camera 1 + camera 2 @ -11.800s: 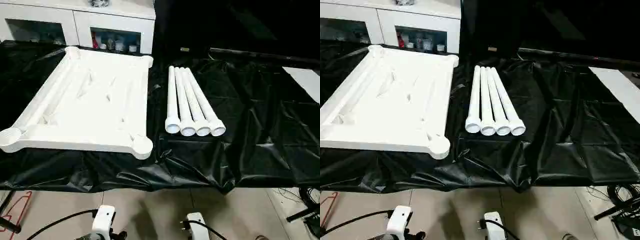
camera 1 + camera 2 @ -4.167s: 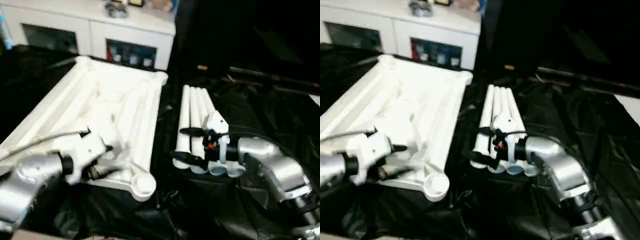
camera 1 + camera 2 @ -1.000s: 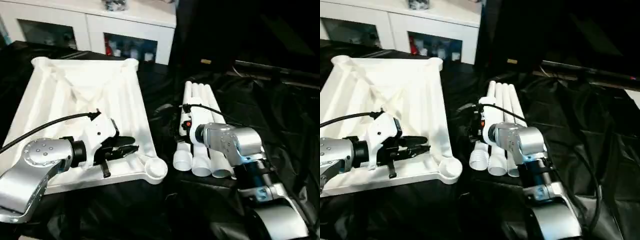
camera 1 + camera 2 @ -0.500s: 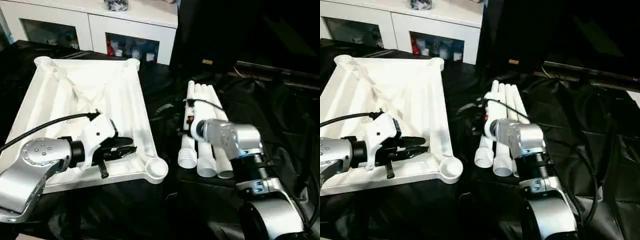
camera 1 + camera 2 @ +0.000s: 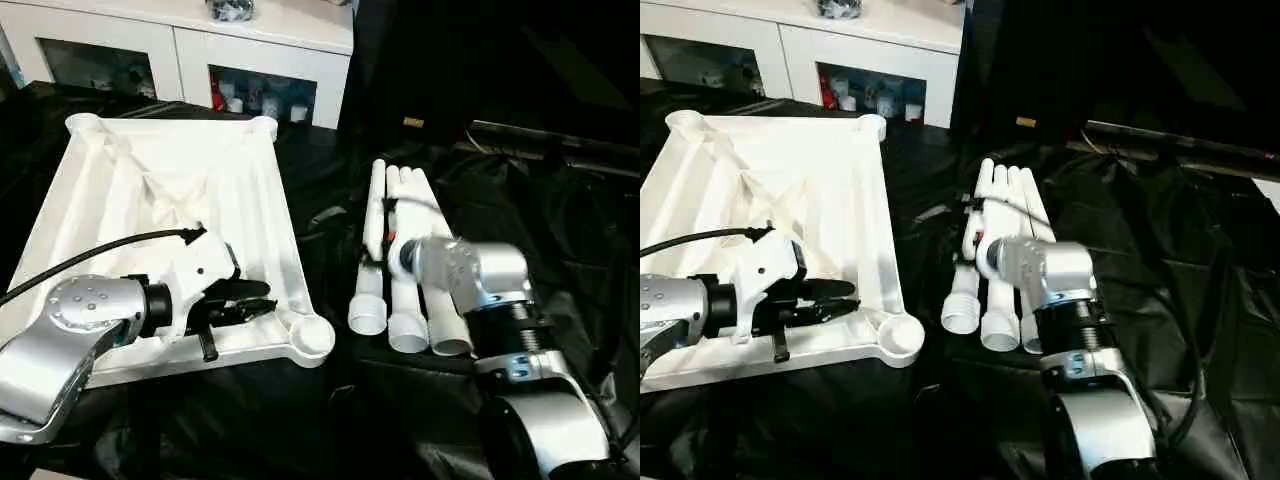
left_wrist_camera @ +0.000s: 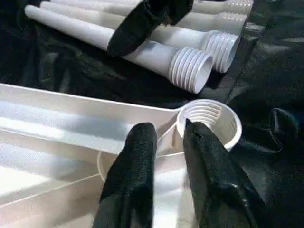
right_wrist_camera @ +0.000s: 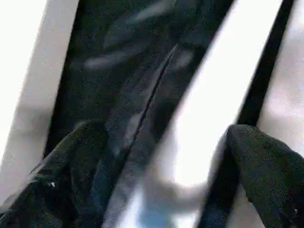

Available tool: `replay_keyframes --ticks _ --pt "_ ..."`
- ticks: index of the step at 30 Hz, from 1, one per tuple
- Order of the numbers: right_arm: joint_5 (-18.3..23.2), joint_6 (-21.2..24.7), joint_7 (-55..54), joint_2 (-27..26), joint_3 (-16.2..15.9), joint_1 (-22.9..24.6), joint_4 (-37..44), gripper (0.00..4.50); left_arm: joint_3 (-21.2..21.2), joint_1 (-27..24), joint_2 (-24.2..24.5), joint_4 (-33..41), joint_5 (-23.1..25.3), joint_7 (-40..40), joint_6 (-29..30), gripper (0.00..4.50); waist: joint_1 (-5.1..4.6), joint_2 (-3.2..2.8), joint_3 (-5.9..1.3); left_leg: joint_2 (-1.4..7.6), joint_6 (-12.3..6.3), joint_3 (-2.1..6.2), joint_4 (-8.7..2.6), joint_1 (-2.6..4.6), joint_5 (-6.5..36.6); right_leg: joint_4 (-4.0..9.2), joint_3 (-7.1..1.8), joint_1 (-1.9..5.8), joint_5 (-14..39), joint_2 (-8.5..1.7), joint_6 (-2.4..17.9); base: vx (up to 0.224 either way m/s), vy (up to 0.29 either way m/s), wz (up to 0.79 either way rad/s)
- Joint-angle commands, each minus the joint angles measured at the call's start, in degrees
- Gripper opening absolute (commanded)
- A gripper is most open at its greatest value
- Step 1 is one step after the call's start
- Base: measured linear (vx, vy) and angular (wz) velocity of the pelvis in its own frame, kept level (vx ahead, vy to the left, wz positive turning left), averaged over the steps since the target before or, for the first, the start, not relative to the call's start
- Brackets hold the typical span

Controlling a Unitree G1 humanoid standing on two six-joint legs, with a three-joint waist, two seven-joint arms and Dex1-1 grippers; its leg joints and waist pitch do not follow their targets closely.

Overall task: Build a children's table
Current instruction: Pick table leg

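1. Right, nearest first: left forearm [image 5: 60, 340] comes in from 8 o'clock, right forearm [image 5: 545, 440] from 5 o'clock. Both are over the black sheet [image 5: 570, 220].
2. Left gripper [image 5: 262, 298] lies roughly level at 9 o'clock and points toward 3 o'clock. Its fingers are narrowly apart and not clamped on anything, just above the tabletop's near-right part, just beside the corner socket [image 5: 312, 340].
3. That socket faces up, threaded inside, at the tabletop's 4 o'clock corner.
4. Right gripper [image 7: 166, 180] points down at 1 o'clock, fingers spread wide. They straddle the left leg [image 5: 370, 270], one finger on each side. No squeeze on it, nothing held.
5. Legs [image 5: 408, 300] lie side by side on the sheet at 1 o'clock, just right of the tabletop. Their threaded ends are toward the robot and their narrow ends point to 12.
6. Left leg's near end is splayed slightly toward 7 o'clock, apart from the rest. Part of the bundle is hidden under the right wrist.
7. Tabletop [image 5: 150, 190] lies ribbed side up at 10 to 11 o'clock, long axis running near to far. It is skewed a little, with the far end toward 11.
8. Cabinet [image 5: 180, 40], white with glass doors, stands beyond the tabletop at 11 o'clock.
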State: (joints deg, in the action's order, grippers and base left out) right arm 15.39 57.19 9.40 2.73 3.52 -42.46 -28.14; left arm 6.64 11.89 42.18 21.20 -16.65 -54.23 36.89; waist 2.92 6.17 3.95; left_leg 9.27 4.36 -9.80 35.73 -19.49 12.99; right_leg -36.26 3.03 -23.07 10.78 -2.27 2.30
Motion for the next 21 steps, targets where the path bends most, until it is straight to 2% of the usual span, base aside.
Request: replay_keyframes --ticks 1,5,7,9,11,12,14,15,16,17,18,21 --pt "0.36 0.66 -0.08 -0.06 0.97 -0.62 -2.38 4.5 0.79 0.87 0.38 1.03 -1.02 -0.35 0.61 1.71 -0.13 -2.37 -3.75 3.54 4.75 1.26 -5.0 0.19 6.02 3.42 -3.69 2.85 8.53 -5.56 8.97 0.0 0.0 0.0" --pt "-0.19 0.7 -0.63 -0.26 1.33 -1.2 -4.35 4.5 0.91 0.86 0.41 1.36 -1.16 -0.3 0.83 2.02 -0.14 -2.32 -3.76 3.54 4.83 1.21 -4.98 0.18 5.17 3.33 -3.65 2.88 7.45 -5.53 9.27 0.0 0.0 0.0" --pt "-0.3 0.3 -0.7 -0.38 1.98 -1.9 -6.43 4.22 1.13 0.97 0.37 1.73 -1.1 -0.21 1.08 2.19 -0.1 -2.14 -3.78 3.56 4.7 1.18 -4.96 0.21 4.95 3.24 -3.66 2.86 7.58 -5.58 9.4 0.0 0.0 0.0" --pt "-0.13 -0.01 -0.65 -0.46 2.48 -2.46 -7.93 4.15 1.29 1.1 0.32 2.07 -1.04 -0.15 1.3 2.29 -0.08 -2.09 -3.72 3.61 4.75 1.19 -5.0 0.17 5.08 3.32 -3.65 2.88 7.91 -5.6 9.29 0.0 0.0 0.0" --pt "0.09 -0.49 -0.59 -0.41 2.66 -2.99 -9.28 3.81 1.34 1.28 0.24 2.41 -1.03 -0.02 1.59 2.49 -0.09 -1.82 -3.77 3.6 4.68 1.18 -4.98 0.12 4.96 3.27 -3.64 2.92 8.24 -5.65 9.14 0.0 0.0 0.0" --pt "0.24 -0.65 -0.61 -0.43 2.86 -3.23 -9.87 3.72 1.38 1.35 0.21 2.53 -1.02 0.04 1.67 2.6 -0.01 -2.01 -3.73 3.59 4.67 1.14 -4.96 0.14 4.84 3.32 -3.68 2.89 8.15 -5.7 9.08 0.0 0.0 0.0" --pt "0.51 -0.91 -0.78 -0.54 3.43 -3.66 -10.87 3.66 1.43 1.45 0.24 2.69 -1.18 0.14 1.78 2.71 -0.04 -1.98 -3.73 3.61 4.68 1.15 -4.96 0.1 4.68 3.29 -3.63 2.92 7.93 -5.66 9.03 0.0 0.0 0.0" --pt "0.94 -0.82 -0.89 -0.68 4.09 -3.85 -11.22 3.66 1.44 1.48 0.24 2.71 -1.18 0.17 1.8 2.71 -0.04 -1.98 -3.75 3.6 4.67 1.12 -4.93 0.11 4.69 3.3 -3.65 2.88 7.96 -5.68 9.01 0.0 0.0 0.0" --pt "2.34 -0.68 -1.25 -1.09 6.31 -4.52 -12.42 3.36 1.49 1.58 0.25 2.78 -1.14 0.3 1.86 2.8 -0.02 -1.79 -3.76 3.58 4.6 1.1 -4.92 0.14 4.79 3.29 -3.68 2.9 8.42 -5.7 8.93 0.0 0.0 0.0" --pt "2.34 -0.68 -1.25 -1.09 6.31 -4.52 -12.42 3.27 1.49 1.58 0.25 2.78 -1.14 0.3 1.86 2.93 -0.02 -1.71 -3.79 3.6 4.55 1.1 -4.92 0.17 4.83 3.29 -3.66 2.89 8.48 -5.71 8.94 0.0 0.0 0.0" --pt "3.28 -0.78 -1.67 -1.3 7.97 -5.07 -13.47 3.24 1.4 1.72 0.23 2.76 -1.0 0.57 1.97 3.05 -0.02 -1.88 -3.77 3.58 4.53 1.12 -4.93 0.12 4.69 3.26 -3.63 2.84 8.39 -5.66 8.88 0.0 0.0 0.0" --pt "3.71 -0.96 -1.92 -1.37 8.87 -5.45 -14.24 3.05 1.31 1.95 0.24 2.47 -0.84 0.93 2.32 3.16 0.0 -1.83 -3.77 3.58 4.51 1.12 -4.94 0.06 4.6 3.29 -3.61 2.9 8.37 -5.68 8.87 0.0 0.0 0.0"
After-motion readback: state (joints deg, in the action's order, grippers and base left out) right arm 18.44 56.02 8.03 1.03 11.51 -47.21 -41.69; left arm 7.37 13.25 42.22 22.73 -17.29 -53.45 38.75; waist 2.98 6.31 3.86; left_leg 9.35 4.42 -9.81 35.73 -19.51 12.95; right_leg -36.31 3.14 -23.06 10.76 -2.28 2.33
